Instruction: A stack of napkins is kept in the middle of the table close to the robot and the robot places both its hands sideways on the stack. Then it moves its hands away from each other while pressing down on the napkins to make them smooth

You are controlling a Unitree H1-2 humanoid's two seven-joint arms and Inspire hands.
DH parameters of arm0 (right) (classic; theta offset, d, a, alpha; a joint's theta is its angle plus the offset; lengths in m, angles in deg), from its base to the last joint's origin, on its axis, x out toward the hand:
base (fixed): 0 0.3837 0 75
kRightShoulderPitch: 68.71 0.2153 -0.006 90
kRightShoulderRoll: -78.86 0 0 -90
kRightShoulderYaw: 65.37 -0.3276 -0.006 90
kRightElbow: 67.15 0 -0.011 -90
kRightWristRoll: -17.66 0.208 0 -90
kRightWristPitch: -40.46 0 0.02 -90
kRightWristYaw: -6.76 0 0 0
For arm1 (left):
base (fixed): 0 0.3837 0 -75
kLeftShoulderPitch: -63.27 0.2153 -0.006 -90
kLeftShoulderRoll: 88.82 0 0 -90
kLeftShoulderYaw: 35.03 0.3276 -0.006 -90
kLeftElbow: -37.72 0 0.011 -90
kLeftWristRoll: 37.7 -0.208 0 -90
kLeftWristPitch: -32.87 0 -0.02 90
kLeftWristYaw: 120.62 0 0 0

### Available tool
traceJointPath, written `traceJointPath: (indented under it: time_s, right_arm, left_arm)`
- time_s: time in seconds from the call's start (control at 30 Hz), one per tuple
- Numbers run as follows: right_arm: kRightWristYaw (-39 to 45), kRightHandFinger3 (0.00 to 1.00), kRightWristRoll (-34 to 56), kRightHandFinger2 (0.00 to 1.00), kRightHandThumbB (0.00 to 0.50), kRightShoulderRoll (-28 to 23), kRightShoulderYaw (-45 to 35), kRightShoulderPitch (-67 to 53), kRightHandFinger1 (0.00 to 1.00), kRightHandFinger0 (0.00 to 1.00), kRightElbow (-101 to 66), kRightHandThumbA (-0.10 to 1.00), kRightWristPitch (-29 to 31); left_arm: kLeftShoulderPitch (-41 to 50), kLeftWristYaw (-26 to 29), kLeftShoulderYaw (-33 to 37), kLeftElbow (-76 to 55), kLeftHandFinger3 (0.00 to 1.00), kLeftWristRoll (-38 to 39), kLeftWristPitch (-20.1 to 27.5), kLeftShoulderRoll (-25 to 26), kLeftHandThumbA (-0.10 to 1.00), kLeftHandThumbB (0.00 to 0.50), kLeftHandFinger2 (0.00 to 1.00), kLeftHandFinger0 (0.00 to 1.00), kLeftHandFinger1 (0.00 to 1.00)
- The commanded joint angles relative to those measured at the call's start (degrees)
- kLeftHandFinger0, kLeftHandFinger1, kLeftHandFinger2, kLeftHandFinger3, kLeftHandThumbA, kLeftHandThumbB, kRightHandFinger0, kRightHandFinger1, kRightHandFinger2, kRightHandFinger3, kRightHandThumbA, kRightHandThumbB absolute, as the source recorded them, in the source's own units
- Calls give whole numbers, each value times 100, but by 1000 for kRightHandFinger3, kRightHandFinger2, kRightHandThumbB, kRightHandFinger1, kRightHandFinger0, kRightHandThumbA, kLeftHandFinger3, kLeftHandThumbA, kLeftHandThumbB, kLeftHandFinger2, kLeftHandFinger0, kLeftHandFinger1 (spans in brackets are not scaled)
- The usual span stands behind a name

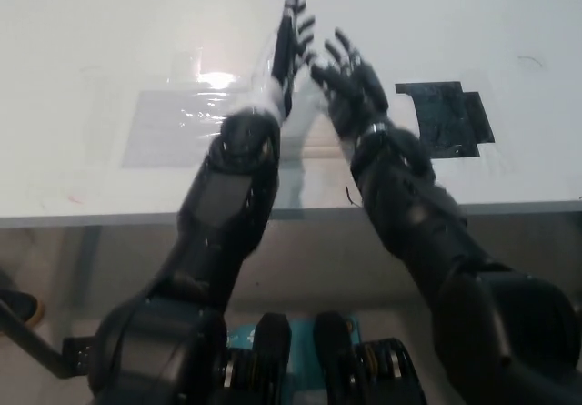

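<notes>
Head view: looks steeply down over the near edge of a pale table, with both arms reaching forward over it.
Table [82, 41]: white and broad, filling the upper part of the picture; its near edge runs across just below the middle.
Arms: both forearms rise from the bottom corners and converge toward the middle of the table, covering much of the area where they meet.
Clear sheet [168, 123]: a glossy, transparent rectangle lying flat on the table at left of centre, with a bright glare spot near its top edge.
Stack of napkins [314, 164]: only a pale, flat patch shows between the two wrists, near the table's front edge in the middle; most of it is hidden by the arms, so its outline is not clear.
Dark patch [444, 118]: a black, stepped shape lying flat on the table to the right of the right hand, apart from it.
Left hand [289, 36]: stands on edge, fingers straight and together, pointing away from the robot; it grasps nothing, and whether it touches the napkins cannot be told.
Right hand [347, 82]: just beside the left hand, fingers spread and slightly curled, released and holding nothing; contact with the surface below cannot be told.
Small dark mark [350, 196]: a thin curl on the table near the front edge, beside the right wrist.
</notes>
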Motion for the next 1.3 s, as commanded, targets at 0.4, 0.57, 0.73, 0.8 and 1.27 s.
traceJointPath:
  time_s: [0.4, 0.57, 0.73, 0.8, 1.27]
  right_arm:
    - [575, 1000, -233, 1000, 319, -236, 412, -891, 1000, 1000, 175, 1000, 483]
    - [587, 1000, -179, 1000, 308, -373, 319, -882, 1000, 1000, 161, 1000, 398]
    - [662, 1000, -107, 1000, 330, -527, 216, -824, 1000, 1000, 138, 1000, 405]
    - [661, 1000, -114, 1000, 329, -586, 199, -787, 1000, 1000, 120, 1000, 437]
    - [769, 1000, -10, 1000, 328, -1022, -38, -663, 1000, 1000, 68, 1000, 453]
  left_arm:
    - [1069, -269, 420, 191, 1000, -115, 732, 84, 1000, 388, 1000, 1000, 1000]
    - [1179, -412, 421, 155, 1000, -50, 785, 303, 1000, 390, 1000, 1000, 1000]
    - [1185, -492, 347, -43, 1000, 23, 787, 453, 1000, 401, 1000, 1000, 1000]
    - [1216, -537, 328, -193, 1000, 38, 760, 523, 1000, 400, 1000, 1000, 1000]
    - [1273, -711, 202, -675, 1000, 108, 521, 1003, 1000, 378, 1000, 1000, 1000]
